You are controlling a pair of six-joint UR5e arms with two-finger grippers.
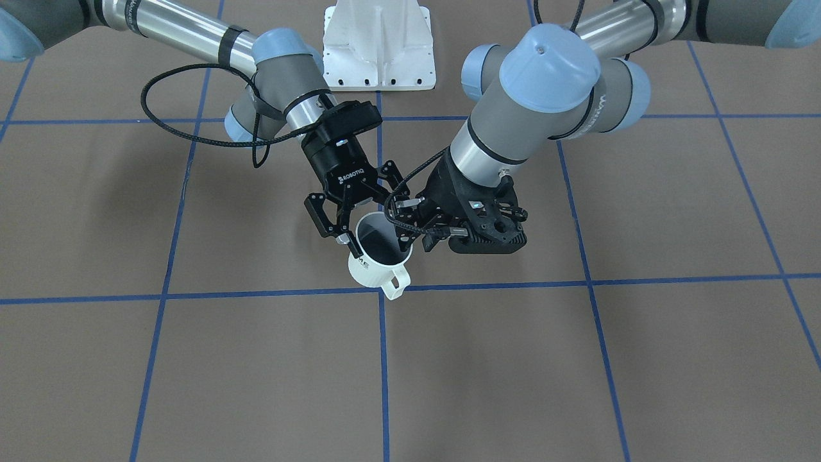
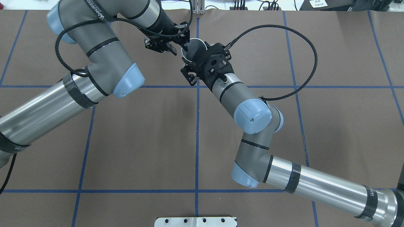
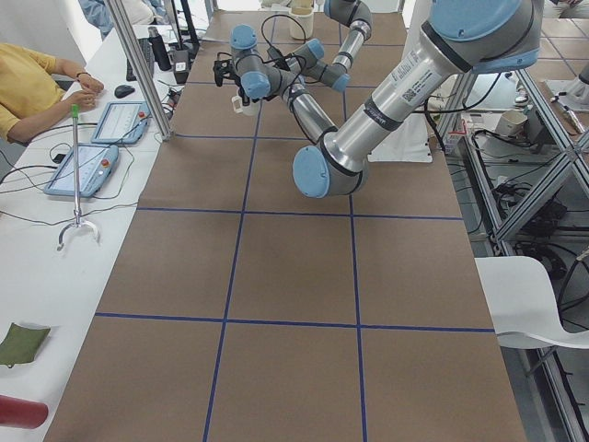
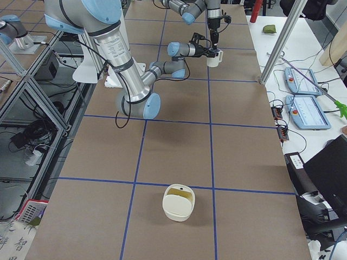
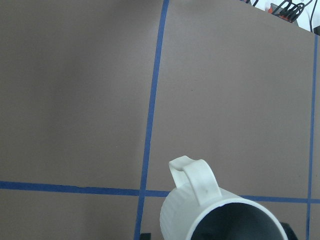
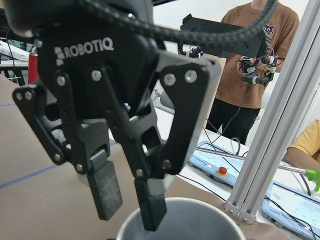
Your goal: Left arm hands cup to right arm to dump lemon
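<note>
The cup (image 1: pixel 372 271) is a white mug with a loop handle, held upright over the brown table near its middle. My left gripper (image 1: pixel 405 240) comes straight down and is part open astride the cup's rim. The right wrist view shows it (image 6: pixel 129 207) with one finger inside the cup (image 6: pixel 200 221) and one outside. My right gripper (image 1: pixel 371 221) lies level, with a fingertip beside the cup's outer wall. I cannot tell if it touches. The left wrist view shows the cup's handle (image 5: pixel 197 180). The lemon shows in no view; the grey inside looks empty where visible.
A cream bowl (image 4: pixel 178 210) with a yellowish inside stands far down the table on the right arm's side. The robot's white base plate (image 1: pixel 378 45) is behind the arms. Operators (image 3: pixel 28 83), tablets and aluminium posts (image 4: pixel 276 49) line the far edge.
</note>
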